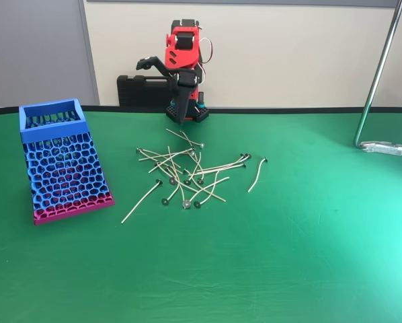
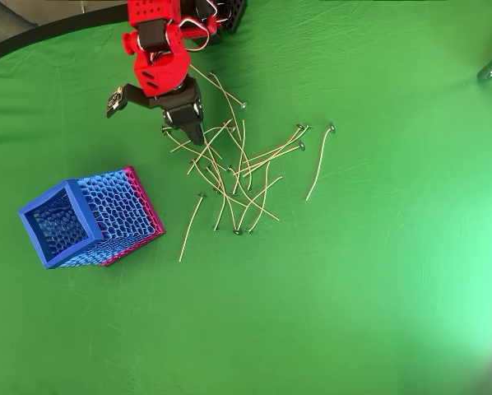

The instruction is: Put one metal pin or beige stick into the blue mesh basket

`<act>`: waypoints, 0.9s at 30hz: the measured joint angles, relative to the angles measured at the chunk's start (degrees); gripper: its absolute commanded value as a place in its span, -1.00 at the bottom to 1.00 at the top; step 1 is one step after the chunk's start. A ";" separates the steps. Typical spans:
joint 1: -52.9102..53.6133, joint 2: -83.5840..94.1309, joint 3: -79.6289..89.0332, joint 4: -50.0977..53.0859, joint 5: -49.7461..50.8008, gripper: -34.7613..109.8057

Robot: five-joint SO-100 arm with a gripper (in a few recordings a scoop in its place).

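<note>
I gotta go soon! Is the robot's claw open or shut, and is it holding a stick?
End effector: shut, holding nothing, raised above the sticks.

A green cloth (image 1: 308, 269) covers the surface edge to edge, slightly creased, with a bright patch of glare toward the right side in the overhead view. A thin black strip (image 1: 308, 109) runs along its far edge. Behind that edge, left of centre, a black case (image 1: 139, 89) stands against the cream wall (image 1: 288, 47). A grey panel (image 1: 33, 47) fills the far left corner of the room beside the wall. At the right edge a shiny metal tube (image 1: 379, 67) slants down to the cloth and bends into a foot (image 1: 386, 147) lying flat on it near the far right corner.
</note>
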 measured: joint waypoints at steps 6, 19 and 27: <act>1.76 -9.84 -8.61 4.75 -4.04 -0.51; 5.80 -29.27 -24.08 13.36 -12.13 -0.51; 6.94 -38.06 -29.71 14.68 -19.95 -0.51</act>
